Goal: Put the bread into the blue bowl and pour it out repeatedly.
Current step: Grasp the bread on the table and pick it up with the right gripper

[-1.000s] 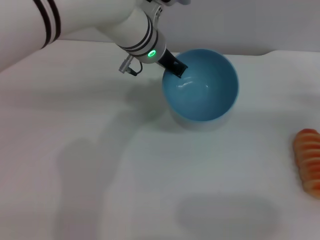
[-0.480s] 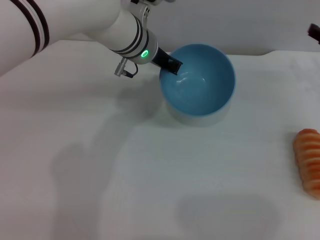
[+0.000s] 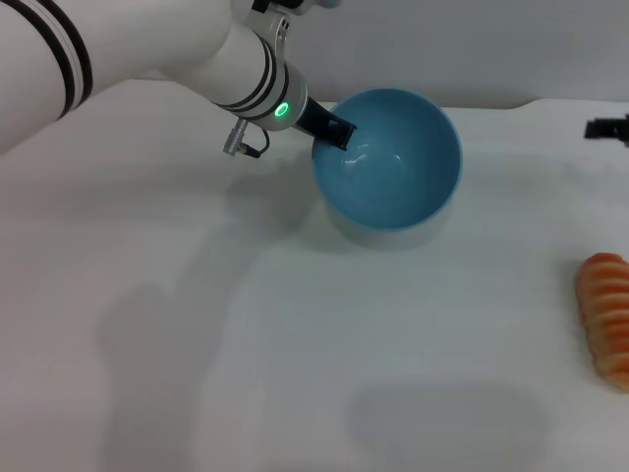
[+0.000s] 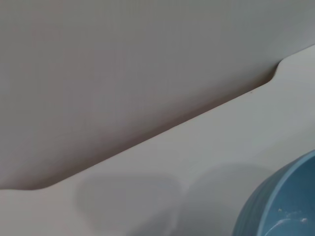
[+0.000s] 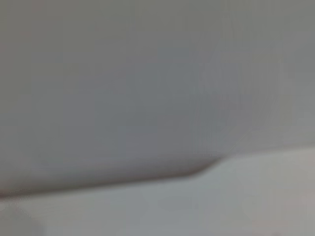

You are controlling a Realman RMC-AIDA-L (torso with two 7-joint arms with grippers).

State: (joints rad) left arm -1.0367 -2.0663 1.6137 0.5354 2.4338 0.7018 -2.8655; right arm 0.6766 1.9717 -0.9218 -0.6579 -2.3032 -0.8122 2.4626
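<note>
The blue bowl [image 3: 393, 167] sits at the back middle of the white table, empty, its opening facing me. My left gripper [image 3: 334, 130] reaches in from the upper left and is shut on the bowl's left rim, one dark finger showing inside the wall. Part of the bowl [image 4: 280, 209] also shows in the left wrist view. The bread [image 3: 605, 319], an orange ridged loaf, lies on the table at the right edge, well apart from the bowl. A dark tip of my right gripper [image 3: 609, 128] pokes in at the right edge, above the bread.
The white table [image 3: 295, 344] runs out to a grey wall behind the bowl. Its back edge has a step near the right [image 3: 536, 101]. The left arm's shadow falls on the left half of the table.
The left gripper and the bowl have shifted slightly left and toward the back. The right gripper's dark tip has come into view at the right edge and dropped lower.
</note>
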